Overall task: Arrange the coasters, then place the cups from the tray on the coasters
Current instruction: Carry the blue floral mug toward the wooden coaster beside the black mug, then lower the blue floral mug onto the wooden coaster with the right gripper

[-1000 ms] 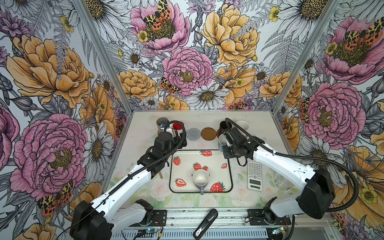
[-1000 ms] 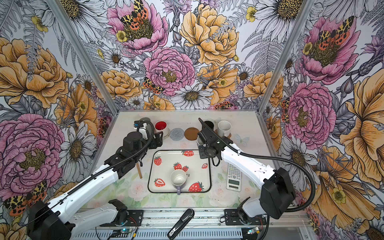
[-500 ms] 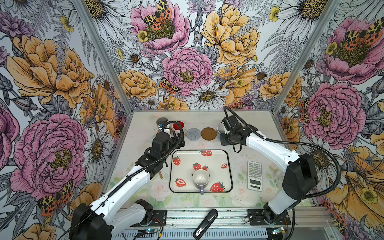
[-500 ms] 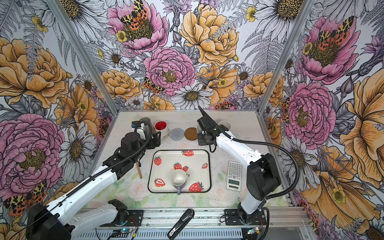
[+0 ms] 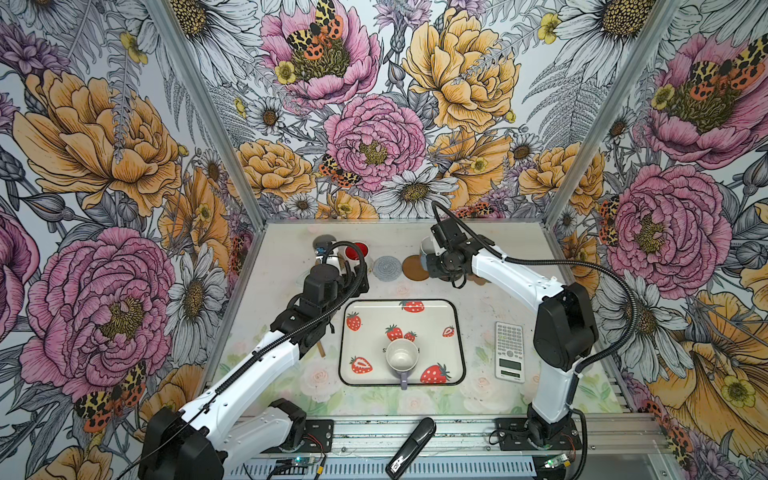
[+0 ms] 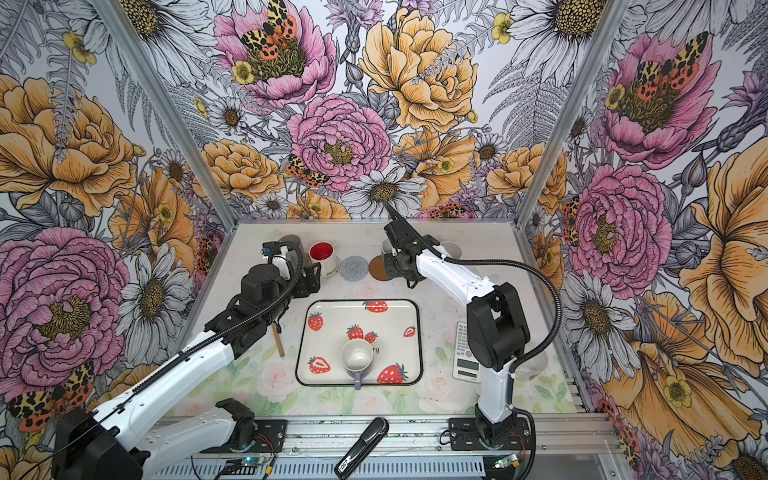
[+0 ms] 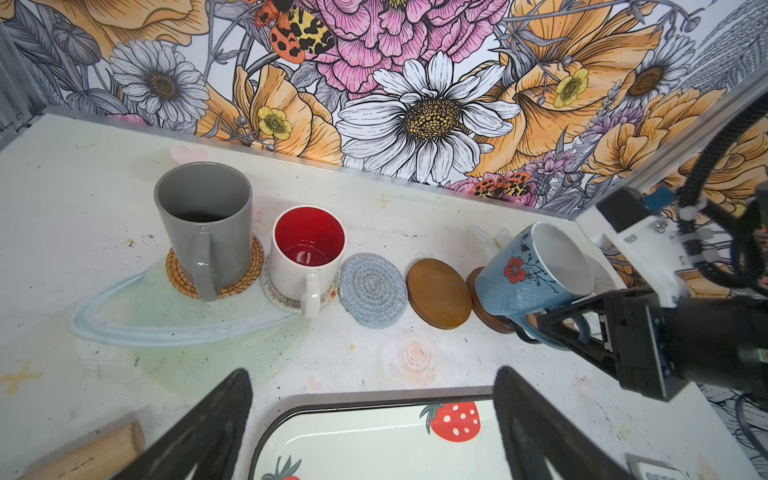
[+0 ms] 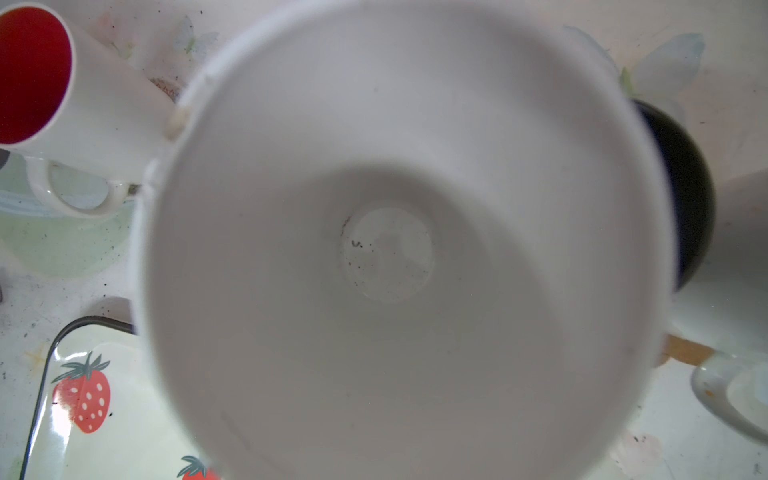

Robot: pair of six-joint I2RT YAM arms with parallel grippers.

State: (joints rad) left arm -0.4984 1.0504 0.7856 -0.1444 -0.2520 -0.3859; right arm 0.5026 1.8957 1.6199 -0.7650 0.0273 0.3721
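Just 1 mug (image 5: 402, 357) on strawb. tray (image 5: 437, 319)

Finding: a robotics test booth, not a home. The walls (image 5: 374, 124) are printed flower paper fixed in bare metal posts (image 5: 203, 104). A left arm (image 5: 257, 361) and a right arm (image 5: 511, 278) are bolted to a metal rail (image 5: 457, 428) at the front, with an exposed circuit board (image 5: 297, 460) and loose wiring below it. The table (image 5: 291, 249) carries household goods: a tray (image 5: 436, 316) and a calculator (image 5: 510, 351).
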